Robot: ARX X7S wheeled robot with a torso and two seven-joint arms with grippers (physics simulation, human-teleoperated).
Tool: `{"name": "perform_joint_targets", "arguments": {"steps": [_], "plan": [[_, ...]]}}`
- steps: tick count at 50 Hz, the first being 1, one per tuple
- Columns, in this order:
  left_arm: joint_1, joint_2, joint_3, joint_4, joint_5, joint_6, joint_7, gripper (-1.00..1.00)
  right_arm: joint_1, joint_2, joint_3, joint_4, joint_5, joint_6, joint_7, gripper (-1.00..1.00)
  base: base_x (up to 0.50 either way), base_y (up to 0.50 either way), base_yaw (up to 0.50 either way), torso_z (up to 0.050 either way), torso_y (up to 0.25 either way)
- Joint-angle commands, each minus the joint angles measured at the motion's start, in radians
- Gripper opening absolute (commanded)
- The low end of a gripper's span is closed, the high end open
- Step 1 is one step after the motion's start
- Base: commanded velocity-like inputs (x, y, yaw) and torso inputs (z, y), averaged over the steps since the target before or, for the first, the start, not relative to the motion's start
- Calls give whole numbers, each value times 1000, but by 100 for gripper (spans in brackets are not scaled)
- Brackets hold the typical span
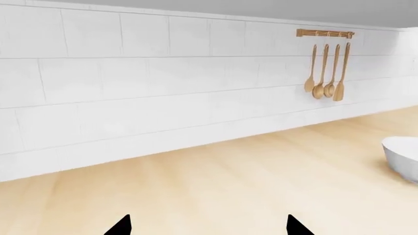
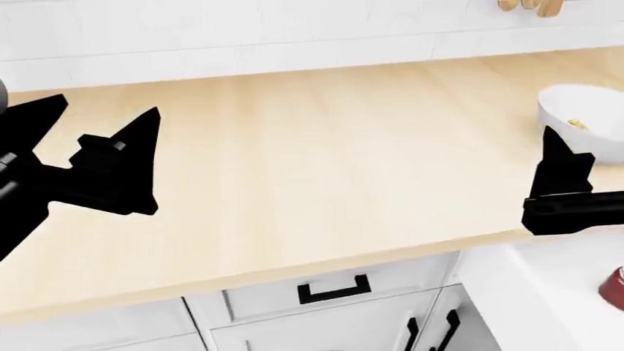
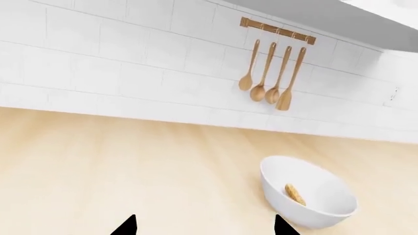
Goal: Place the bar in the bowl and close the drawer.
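bar (image 3: 294, 194): lies inside bowl (image 3: 307, 193) on the countertop (image 2: 312, 175) | left gripper (image 2: 93, 157): spread, empty | right gripper (image 3: 203, 225): spread, empty, near bowl | drawer (image 2: 575, 292): open at right | left to do: shut drawer

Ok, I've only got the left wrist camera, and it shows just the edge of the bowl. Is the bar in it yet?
Observer: Yes. The right wrist view shows the bar lying inside the bowl, against its inner wall.
Operator: Is the right gripper holding anything?
Observer: No. The right gripper is open and empty, close to the bowl.
Operator: And the drawer?
Observer: In the head view the drawer is pulled out, with a red jar inside it.
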Motion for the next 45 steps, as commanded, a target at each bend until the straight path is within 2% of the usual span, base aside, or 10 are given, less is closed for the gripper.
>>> {"name": "perform_joint_targets", "arguments": {"steps": [1,45], "plan": [[-4,-5,9,2,-1,9,1,100,-3,11,0,-5,3,-10,-1,100,0,0,-500,0,0],[-4,-23,33,8,-1,32,12,100,-41,31,15,-17,0,-41,-28,100,0,0,-500,0,0]]}}
